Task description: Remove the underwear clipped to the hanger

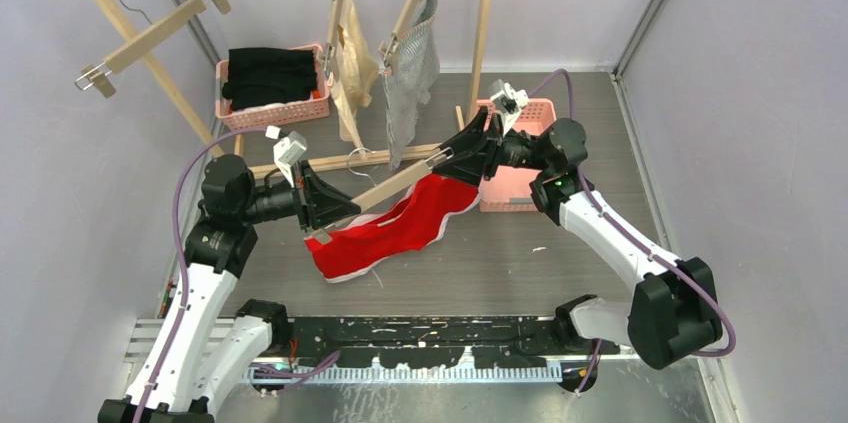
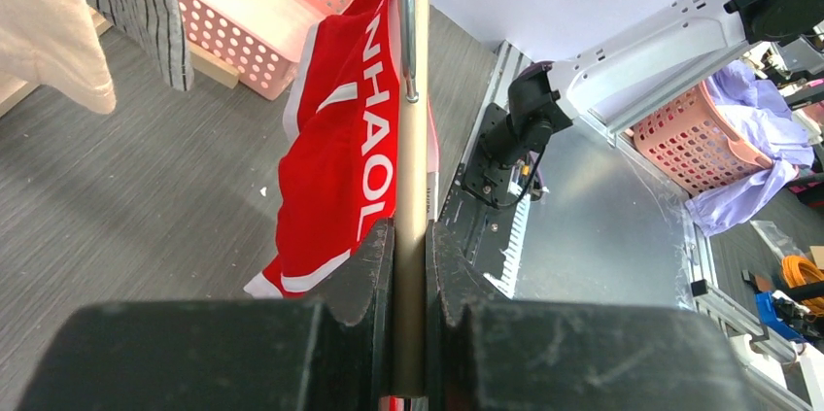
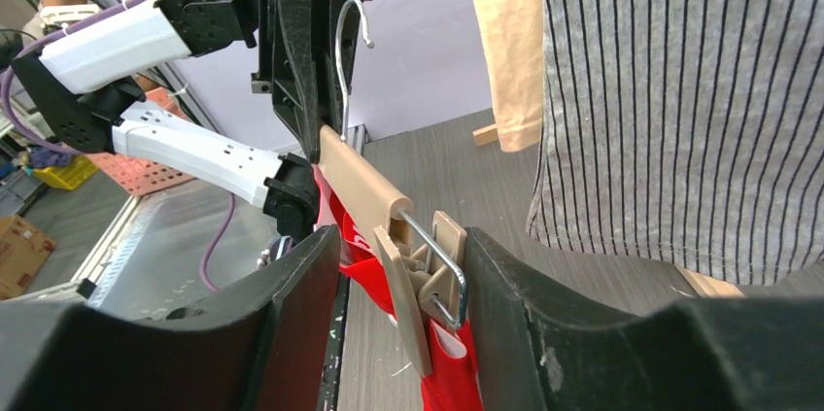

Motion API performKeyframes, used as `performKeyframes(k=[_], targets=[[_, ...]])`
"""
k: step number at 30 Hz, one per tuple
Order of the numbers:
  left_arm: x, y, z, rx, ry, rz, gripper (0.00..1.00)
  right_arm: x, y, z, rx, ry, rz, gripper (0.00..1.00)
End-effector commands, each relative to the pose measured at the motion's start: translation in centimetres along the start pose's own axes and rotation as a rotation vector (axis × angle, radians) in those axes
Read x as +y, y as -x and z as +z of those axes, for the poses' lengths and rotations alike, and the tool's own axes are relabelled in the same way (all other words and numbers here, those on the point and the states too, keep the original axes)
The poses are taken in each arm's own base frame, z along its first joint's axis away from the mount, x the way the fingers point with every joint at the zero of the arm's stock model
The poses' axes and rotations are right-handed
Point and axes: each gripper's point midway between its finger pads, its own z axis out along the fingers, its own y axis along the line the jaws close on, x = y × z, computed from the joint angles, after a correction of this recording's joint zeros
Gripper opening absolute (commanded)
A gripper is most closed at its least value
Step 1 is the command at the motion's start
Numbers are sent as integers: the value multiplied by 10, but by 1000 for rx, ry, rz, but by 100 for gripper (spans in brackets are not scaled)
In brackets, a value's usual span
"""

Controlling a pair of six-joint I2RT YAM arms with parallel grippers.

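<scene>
Left pincer [image 2: 410, 265] clamps the hanger [image 2: 412, 168]; right pincer [image 3: 403, 236] (half-wide) straddles the clip [image 3: 413, 294] holding red underwear [image 2: 335, 139].

White-shelled arms [image 1: 600, 228] with black joints [image 1: 228, 188], purple cables [image 1: 181, 205], white wrist cameras [image 1: 290, 151], one green indicator light [image 1: 553, 181]

Striped underwear [image 3: 680, 110] hanging beside right end effector [image 3: 400, 270], pink basket [image 1: 512, 198] beneath

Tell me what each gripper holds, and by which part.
Left gripper clamps the wooden hanger by its bar beside the hook. Right gripper straddles the end clip, not clamped; holds nothing.
</scene>
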Motion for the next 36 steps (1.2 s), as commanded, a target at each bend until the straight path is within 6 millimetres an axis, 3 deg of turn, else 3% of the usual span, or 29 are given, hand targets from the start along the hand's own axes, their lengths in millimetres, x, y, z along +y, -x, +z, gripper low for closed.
performKeyframes(k=[1,8,9,12,14,15,17,18,23,30,36], targets=[[-12,15,0,-41,-49,76,0,6,8,6,-8,39,-25,53],[-11,14,1,-39,-51,70,0,6,4,11,-3,50,-16,39],[-10,14,2,-38,-50,67,0,7,4,12,-3,52,-18,34],[-8,10,3,-35,-47,60,0,11,8,15,-11,63,-32,3],[-7,9,3,-34,-46,59,0,12,11,15,-18,63,-42,1],[-7,9,3,-35,-46,58,0,11,12,16,-23,55,-39,6],[-8,9,3,-34,-47,60,0,10,14,17,-22,46,-29,44],[-8,9,2,-35,-48,61,0,9,15,17,-24,42,-28,53],[-9,12,2,-41,-48,71,0,10,18,19,-34,41,-27,77],[-14,28,2,-89,-46,99,0,8,14,17,-47,-4,-31,83],[-22,51,4,-168,-67,102,0,14,18,29,-139,-35,-42,85]])
